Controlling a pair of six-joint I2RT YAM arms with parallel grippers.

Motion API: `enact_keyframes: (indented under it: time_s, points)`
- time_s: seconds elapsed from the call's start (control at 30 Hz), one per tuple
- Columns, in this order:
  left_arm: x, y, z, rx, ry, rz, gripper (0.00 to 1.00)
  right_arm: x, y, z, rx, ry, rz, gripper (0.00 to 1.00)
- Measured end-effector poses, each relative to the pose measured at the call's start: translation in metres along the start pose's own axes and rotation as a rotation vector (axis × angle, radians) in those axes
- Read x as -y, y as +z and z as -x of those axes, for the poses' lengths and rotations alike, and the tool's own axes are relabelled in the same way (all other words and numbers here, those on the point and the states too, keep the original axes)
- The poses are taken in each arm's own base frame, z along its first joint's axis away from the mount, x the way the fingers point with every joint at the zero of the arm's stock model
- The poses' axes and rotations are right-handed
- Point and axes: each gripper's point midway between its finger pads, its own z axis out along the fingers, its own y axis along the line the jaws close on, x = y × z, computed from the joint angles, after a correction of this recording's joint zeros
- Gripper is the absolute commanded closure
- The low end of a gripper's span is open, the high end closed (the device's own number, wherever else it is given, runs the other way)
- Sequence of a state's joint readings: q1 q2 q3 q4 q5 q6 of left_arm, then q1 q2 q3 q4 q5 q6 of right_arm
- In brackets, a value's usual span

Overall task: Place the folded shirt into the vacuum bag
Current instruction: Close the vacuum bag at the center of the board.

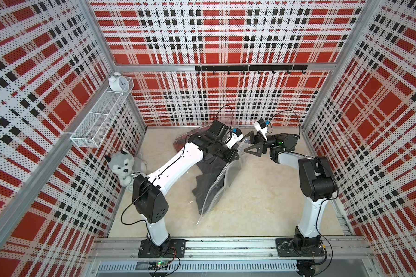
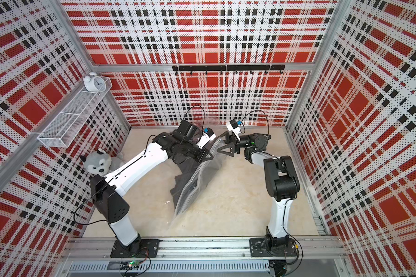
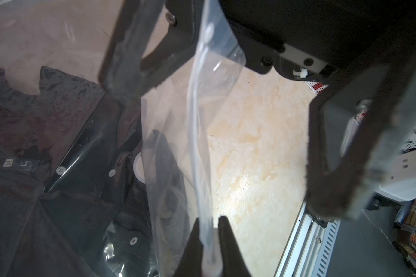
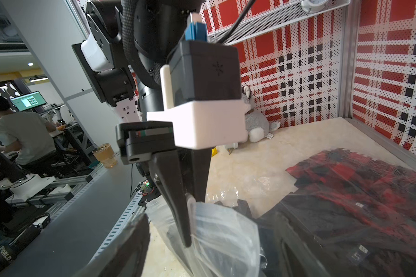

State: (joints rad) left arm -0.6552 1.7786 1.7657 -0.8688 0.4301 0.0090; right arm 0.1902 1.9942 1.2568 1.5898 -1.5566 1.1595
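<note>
Bright even light, top views bowed at edges, glare on vacuum bag [image 3: 202, 115], close jaws blurred

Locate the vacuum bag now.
The vacuum bag slopes centrally in both top views, from the left gripper down over the dark shirt; the right gripper flanks its top edge.

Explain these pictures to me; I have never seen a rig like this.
A left arm and a right arm, both robots, stand on a rail at the edge of a beige table. Two pictures look down from above; the other two come from cameras on the arms' wrists. On the table are a clear vacuum bag and a dark folded shirt, partly covered by the plastic. The left gripper pinches the bag's edge; the right gripper stands open close by. A plush husky sits in the corner.
</note>
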Motion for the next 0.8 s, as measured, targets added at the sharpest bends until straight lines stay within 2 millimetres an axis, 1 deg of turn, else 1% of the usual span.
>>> enact_keyframes:
  time_s: [0.07,0.13,0.2,0.23,0.27,0.3,0.43,0.47,0.5,0.53,0.8]
  points:
    - [0.001,-0.001,0.002,0.004,0.003,-0.001,1.0,0.0,0.003,-0.002,-0.005,0.013,0.009,0.25]
    - [0.001,-0.001,0.002,0.004,0.004,-0.003,1.0,-0.002,0.006,-0.002,-0.008,0.019,0.017,0.34]
    - [0.001,-0.001,0.001,-0.001,0.003,-0.007,1.0,-0.002,0.007,-0.002,-0.009,0.028,0.02,0.41]
    - [0.001,-0.001,0.001,-0.003,0.004,-0.007,1.0,-0.002,0.008,-0.002,-0.011,0.03,0.022,0.49]
    - [0.001,-0.001,0.0,-0.005,0.004,-0.007,1.0,-0.001,0.009,-0.002,-0.011,0.036,0.024,0.61]
    - [0.001,-0.001,0.0,-0.006,0.003,-0.006,1.0,-0.001,0.01,-0.002,-0.012,0.039,0.026,0.65]
    - [-0.001,-0.001,-0.002,-0.013,0.001,-0.006,1.0,-0.001,0.012,-0.003,-0.013,0.052,0.031,0.71]
    - [-0.001,-0.002,-0.002,-0.013,0.002,-0.007,1.0,-0.002,0.012,-0.004,-0.014,0.054,0.032,0.77]
    - [-0.002,-0.002,-0.002,-0.014,0.001,-0.008,1.0,-0.002,0.012,-0.004,-0.014,0.057,0.032,0.97]
    - [-0.002,-0.002,-0.003,-0.015,0.0,-0.008,1.0,-0.002,0.012,-0.004,-0.014,0.057,0.032,1.0]
    - [-0.006,-0.004,-0.005,-0.022,-0.014,-0.011,1.0,-0.003,0.014,-0.003,-0.016,0.115,0.037,1.0]
